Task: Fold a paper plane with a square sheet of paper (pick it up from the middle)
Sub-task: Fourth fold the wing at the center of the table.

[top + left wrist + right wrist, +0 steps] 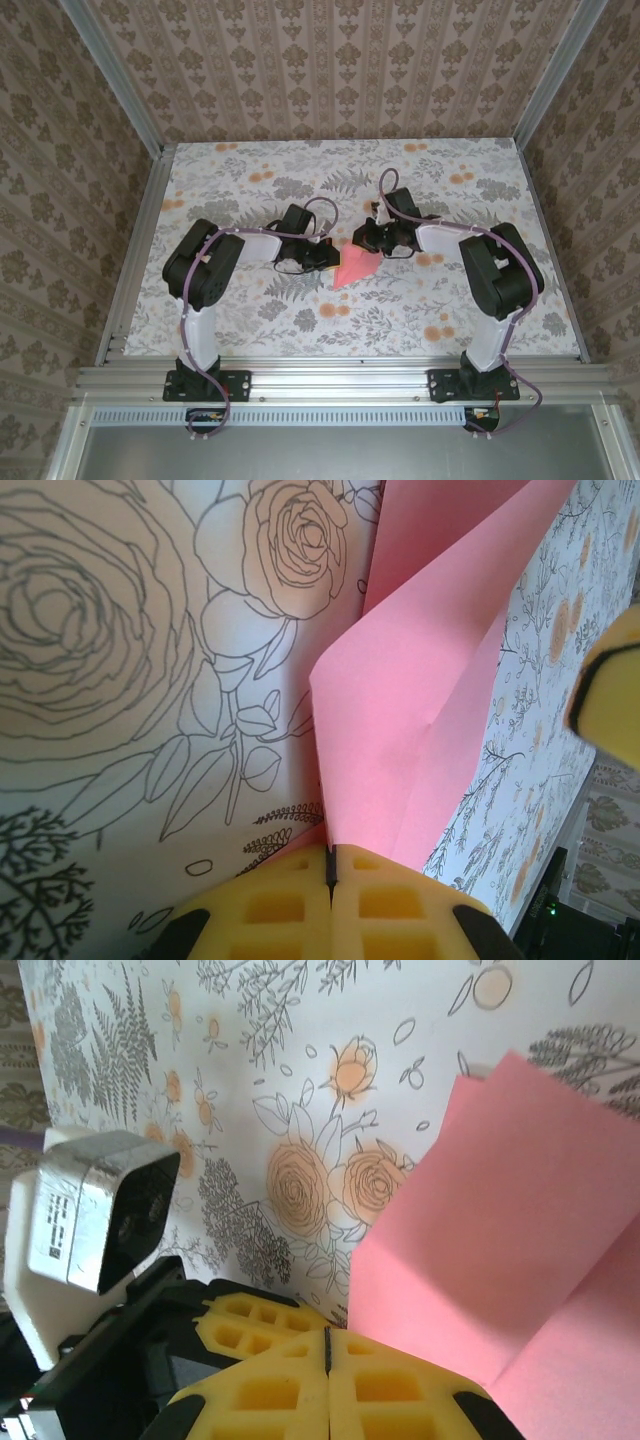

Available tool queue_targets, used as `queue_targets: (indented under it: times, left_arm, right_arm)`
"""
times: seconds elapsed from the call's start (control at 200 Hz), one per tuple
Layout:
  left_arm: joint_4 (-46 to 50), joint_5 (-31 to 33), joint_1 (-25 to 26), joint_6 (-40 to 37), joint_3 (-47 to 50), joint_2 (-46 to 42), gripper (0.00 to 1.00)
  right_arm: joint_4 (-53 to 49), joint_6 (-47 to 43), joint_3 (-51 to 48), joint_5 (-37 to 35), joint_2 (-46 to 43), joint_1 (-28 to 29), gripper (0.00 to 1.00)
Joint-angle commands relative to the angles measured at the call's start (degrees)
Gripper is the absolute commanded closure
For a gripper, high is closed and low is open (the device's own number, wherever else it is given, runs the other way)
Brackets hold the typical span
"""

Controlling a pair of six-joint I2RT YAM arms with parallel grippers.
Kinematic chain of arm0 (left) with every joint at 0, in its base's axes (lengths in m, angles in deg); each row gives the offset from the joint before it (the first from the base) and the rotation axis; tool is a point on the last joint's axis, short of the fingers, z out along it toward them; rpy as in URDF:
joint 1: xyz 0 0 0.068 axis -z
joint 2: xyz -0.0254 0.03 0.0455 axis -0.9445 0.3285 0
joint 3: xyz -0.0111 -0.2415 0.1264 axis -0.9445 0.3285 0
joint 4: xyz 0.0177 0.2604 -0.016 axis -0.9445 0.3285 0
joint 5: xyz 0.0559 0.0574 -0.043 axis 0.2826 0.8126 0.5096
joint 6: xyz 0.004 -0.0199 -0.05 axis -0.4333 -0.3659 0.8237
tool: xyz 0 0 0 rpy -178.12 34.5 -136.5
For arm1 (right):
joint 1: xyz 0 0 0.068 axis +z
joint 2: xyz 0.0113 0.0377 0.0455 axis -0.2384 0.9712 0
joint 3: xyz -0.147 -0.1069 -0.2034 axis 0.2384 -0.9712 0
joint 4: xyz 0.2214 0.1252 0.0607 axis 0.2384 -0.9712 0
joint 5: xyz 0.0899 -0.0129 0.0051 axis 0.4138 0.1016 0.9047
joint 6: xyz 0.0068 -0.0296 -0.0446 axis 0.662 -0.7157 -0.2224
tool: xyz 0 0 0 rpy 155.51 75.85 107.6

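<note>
The pink square sheet of paper [355, 268] is folded into a pointed wedge and sits between my two grippers at the table's middle. My left gripper [325, 256] is shut on it. In the left wrist view the sheet [420, 710] rises straight out of the seam of the shut left gripper [328, 865], with a crease down it. In the right wrist view my right gripper [328, 1350] is shut, and the sheet [520, 1220] stands just right of the seam, behind the right finger. The right gripper [366, 240] is close above the sheet's upper edge.
The table wears a flower-print cloth [250, 190] with orange blooms. Aluminium rails [140, 250] frame it left, right and front. The left wrist camera [95, 1210] sits close beside the right gripper. A yellow right fingertip [612, 685] shows at the left wrist view's edge.
</note>
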Motion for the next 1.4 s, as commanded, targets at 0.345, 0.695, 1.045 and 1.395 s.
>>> queue_targets:
  times: [0.345,0.695,1.045,1.395]
  left_arm:
    - [4.66,2.20,-0.30,-2.26,0.55,2.43,0.97]
    - [5.31,2.15,-0.27,-2.67,0.56,2.72,0.97]
    - [5.85,2.15,-0.20,-2.89,0.70,2.71,0.98]
    - [6.07,3.82,-0.20,-3.13,0.64,3.22,0.98]
  right_arm:
    - [2.51,0.26,-1.86,0.13,7.71,-2.52,0.93]
    - [0.01,-1.75,1.50,2.85,7.38,-5.14,0.92]
    - [-1.51,-2.51,3.67,2.85,10.30,-7.05,0.92]
    - [-1.60,-2.05,5.53,4.09,11.98,-9.36,0.90]
